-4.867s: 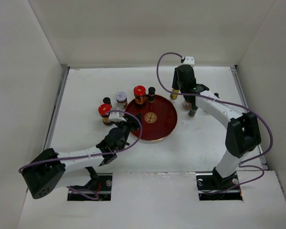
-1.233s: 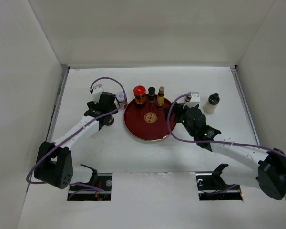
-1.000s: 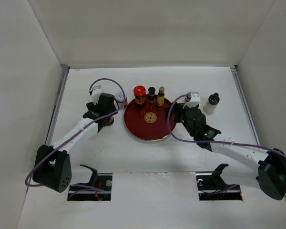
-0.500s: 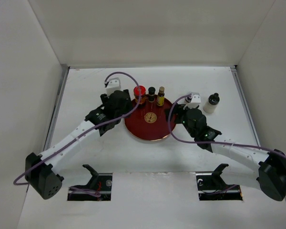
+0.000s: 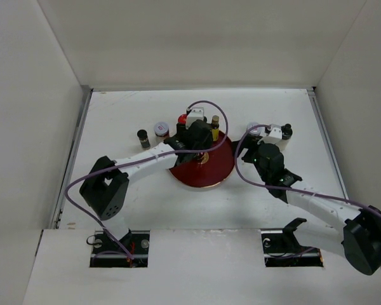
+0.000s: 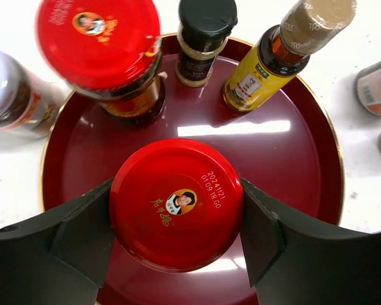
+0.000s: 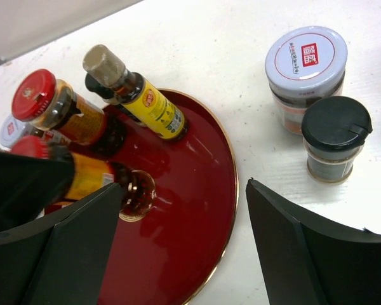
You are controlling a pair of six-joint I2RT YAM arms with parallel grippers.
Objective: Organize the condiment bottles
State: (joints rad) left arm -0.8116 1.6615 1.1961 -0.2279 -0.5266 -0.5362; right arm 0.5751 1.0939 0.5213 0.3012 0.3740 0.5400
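So far about half of the sorting looks done. Toward the left edge of the bench, a small black-capped bottle (image 5: pixel 143 138) stands on the bare top. Just beside it, on the tray's side, is a white-lidded jar (image 5: pixel 160 130). Neither is on the tray yet.

Mid-bench, toward the far edge, lies the round dark-red tray (image 6: pixel 298 152). Along its far rim three things stand upright in a row: a red-capped jar (image 6: pixel 98 38), a black-capped shaker (image 6: pixel 203 38) and a slim amber bottle (image 6: pixel 267 63) with a yellow label.

The left gripper (image 6: pixel 176 219) is clamped on a second red-capped jar (image 6: pixel 178 200), one finger on each side of the lid. It holds the jar over the middle of the tray, near the gold emblem. Whether the base already touches the tray cannot be told. I judge this to be the step in hand: setting the jar down and letting go.

Right of the tray, the right gripper (image 7: pixel 184 187) hangs with its fingers spread wide and nothing between them, well above the tray's right rim. Beyond it, toward the right edge, a second white-lidded jar (image 7: pixel 307 63) and a black-capped bottle (image 7: pixel 335 143) stand close together on the bench. So at least four containers are left to bring in, two on each side.
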